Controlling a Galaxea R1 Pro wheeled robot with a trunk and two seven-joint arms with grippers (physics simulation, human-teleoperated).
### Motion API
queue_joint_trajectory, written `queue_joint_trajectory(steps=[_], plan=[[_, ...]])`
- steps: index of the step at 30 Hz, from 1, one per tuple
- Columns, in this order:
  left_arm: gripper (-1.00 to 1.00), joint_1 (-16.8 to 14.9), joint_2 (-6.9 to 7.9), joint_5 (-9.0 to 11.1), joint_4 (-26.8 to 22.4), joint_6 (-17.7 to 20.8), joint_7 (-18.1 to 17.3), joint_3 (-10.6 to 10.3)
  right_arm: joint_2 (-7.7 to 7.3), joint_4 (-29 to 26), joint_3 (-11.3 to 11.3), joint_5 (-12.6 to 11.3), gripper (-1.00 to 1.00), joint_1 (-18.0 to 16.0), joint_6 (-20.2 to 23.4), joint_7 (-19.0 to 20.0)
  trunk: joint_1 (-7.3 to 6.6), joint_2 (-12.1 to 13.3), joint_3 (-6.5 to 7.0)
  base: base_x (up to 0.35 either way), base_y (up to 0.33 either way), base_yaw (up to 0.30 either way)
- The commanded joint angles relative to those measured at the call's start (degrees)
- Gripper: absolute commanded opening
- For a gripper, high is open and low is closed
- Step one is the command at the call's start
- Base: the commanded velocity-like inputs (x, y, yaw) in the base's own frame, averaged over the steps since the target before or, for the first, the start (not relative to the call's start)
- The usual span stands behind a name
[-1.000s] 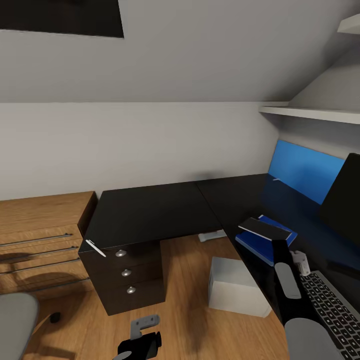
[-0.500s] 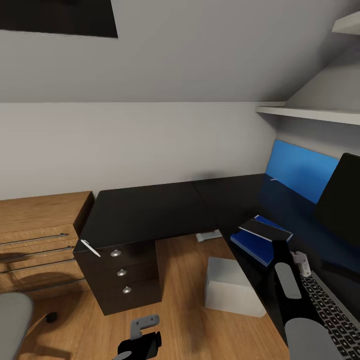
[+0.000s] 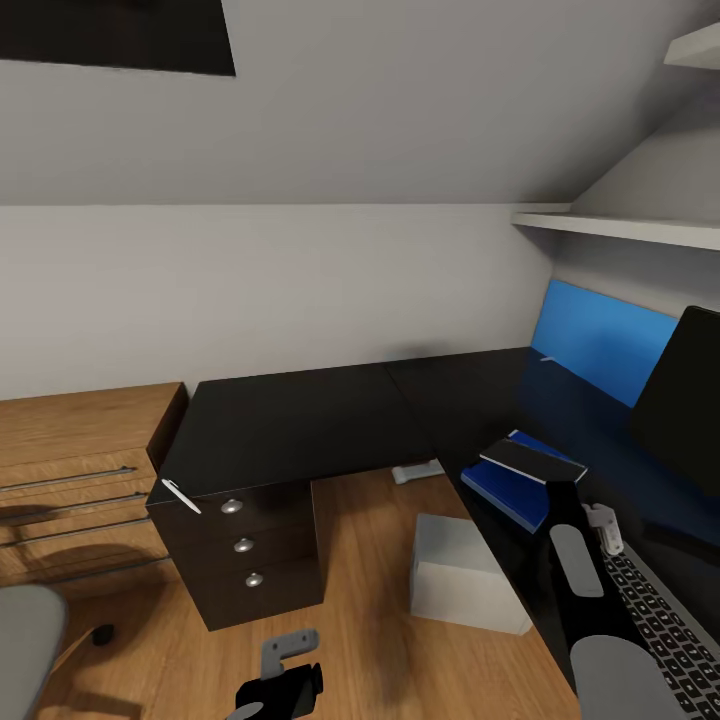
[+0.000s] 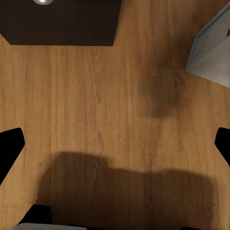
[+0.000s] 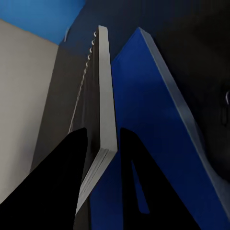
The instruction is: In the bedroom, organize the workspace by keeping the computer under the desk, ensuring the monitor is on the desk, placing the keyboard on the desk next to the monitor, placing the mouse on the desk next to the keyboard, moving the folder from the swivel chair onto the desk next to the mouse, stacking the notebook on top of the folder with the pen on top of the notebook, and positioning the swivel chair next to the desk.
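My right gripper (image 3: pixel 545 476) is shut on a dark spiral notebook (image 3: pixel 532 459), held just above the blue folder (image 3: pixel 505 492) on the black desk (image 3: pixel 300 425). In the right wrist view the notebook (image 5: pixel 105 96) stands edge-on between my fingers (image 5: pixel 64 182), over the folder (image 5: pixel 153 143). The monitor (image 3: pixel 685 400) and keyboard (image 3: pixel 665 630) are at the right. A white pen (image 3: pixel 182 496) lies on the desk corner above the drawers. The computer (image 3: pixel 465 575) sits on the floor by the desk. My left gripper (image 3: pixel 280 685) hangs open over the floor (image 4: pixel 115 120).
The swivel chair's grey seat (image 3: pixel 28 640) is at the lower left. A light-wood cabinet (image 3: pixel 80 470) stands left of the desk drawers (image 3: pixel 245 560). A white strip (image 3: pixel 418 470) lies on the floor under the desk. A shelf (image 3: pixel 620 228) hangs above the monitor.
The whole view has shifted slightly, so the camera moved a little. My right gripper still holds the notebook over the folder; the left arm has not moved.
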Motion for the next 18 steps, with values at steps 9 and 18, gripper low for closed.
queue_joint_trajectory(steps=[9,18], plan=[[1.00,-0.07,0.02,0.31,-0.09,0.15,0.37,-0.22,0.03,0.40,-0.01,-0.02,-1.00,-0.04,-0.28,-0.53,0.00,-0.04,-0.06,0.101,0.015,0.000],[1.00,-0.07,0.00,0.31,-0.09,0.21,0.39,-0.23,0.10,0.78,0.05,4.98,-1.00,-0.04,-0.28,-1.81,0.00,-0.04,-0.06,0.044,0.004,0.000]])
